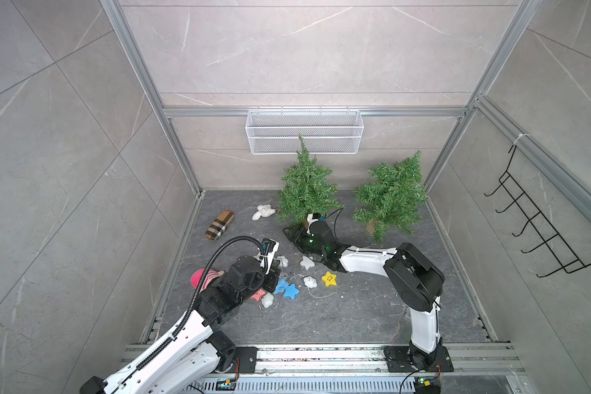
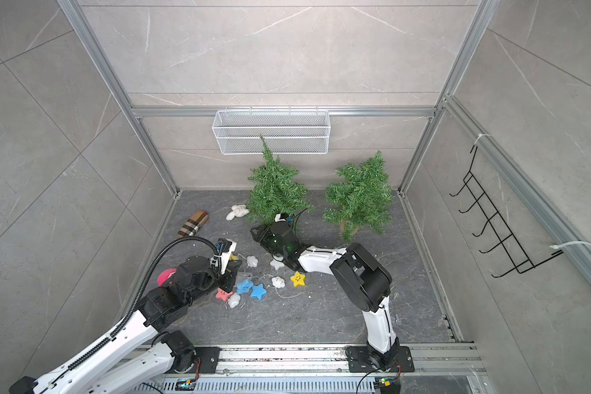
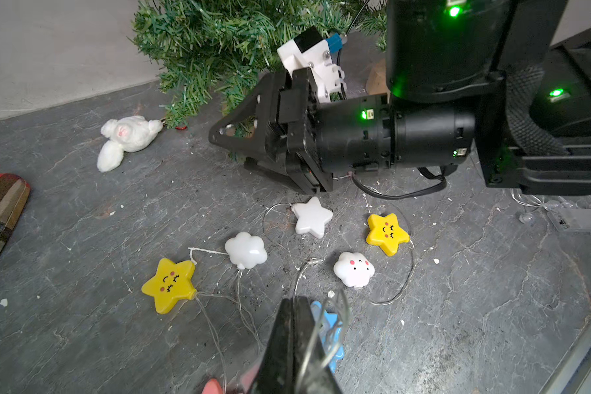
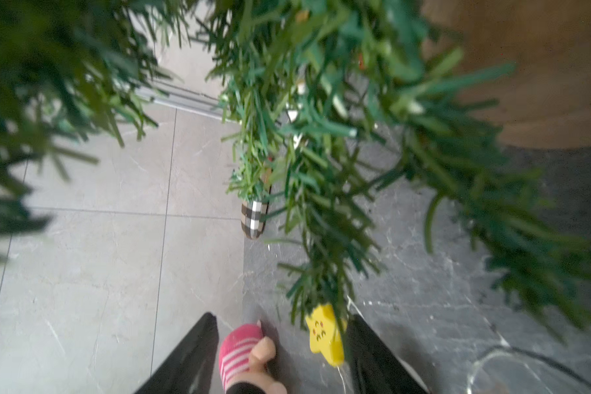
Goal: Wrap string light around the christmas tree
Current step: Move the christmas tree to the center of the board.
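L pincer [image 3: 294, 302], thin wire [image 3: 413, 266], plastic stars [image 3: 169, 285]

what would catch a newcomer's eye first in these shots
Two green trees stand at the back of the dark floor, the middle tree with the open right gripper at its base and the right-hand tree beside it. In front lies the string light, bright stars and clouds on thin wire, the left gripper shut on that wire.

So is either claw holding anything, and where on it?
The left gripper is shut on the thin silver wire of the star-and-cloud string light, beside a blue star. The right gripper is open, holding nothing.
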